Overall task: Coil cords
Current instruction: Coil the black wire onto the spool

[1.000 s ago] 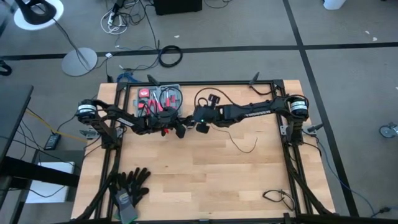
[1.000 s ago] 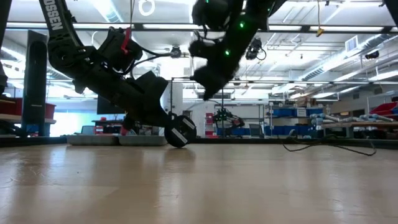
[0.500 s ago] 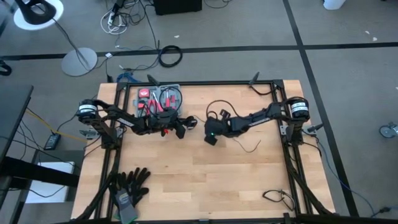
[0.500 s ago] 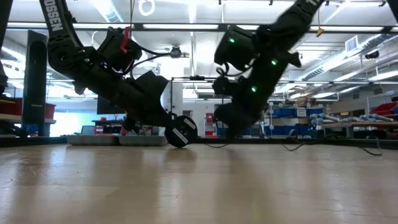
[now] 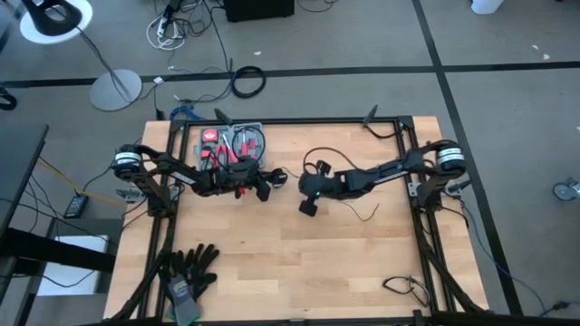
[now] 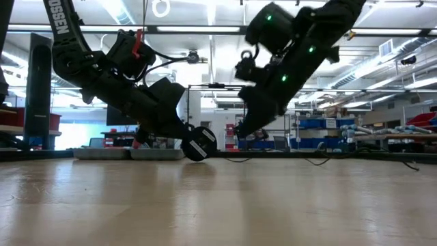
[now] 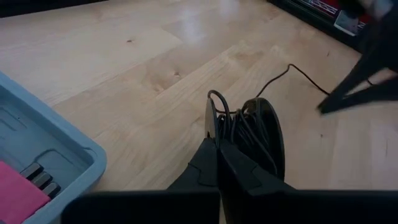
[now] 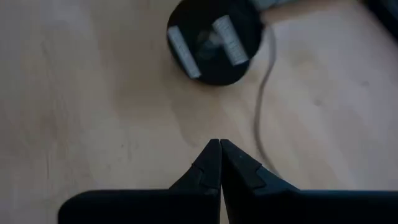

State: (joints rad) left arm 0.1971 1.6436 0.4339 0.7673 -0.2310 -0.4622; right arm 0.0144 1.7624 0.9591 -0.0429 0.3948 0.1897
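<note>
Cords are seen wound around a small round black puck, which is held on edge near the middle of the desk, toward its far edge. The puck is grasped by the left gripper, whose fingers are clenched on the puck's rim, as the left wrist view shows. From the puck a thin black strand is run across the wood toward the right edge, where a loose end is laid on the surface. The right gripper is held above the desk just beside the puck, on its right, with its fingers pressed together and nothing between them; the puck and a stretch of wire are seen below it in the right wrist view. A grey tray of tools is placed at the far edge, just behind the left gripper. A pair of black gloves is laid near the front left corner, and a small tangle of wire near the front right corner.
</note>
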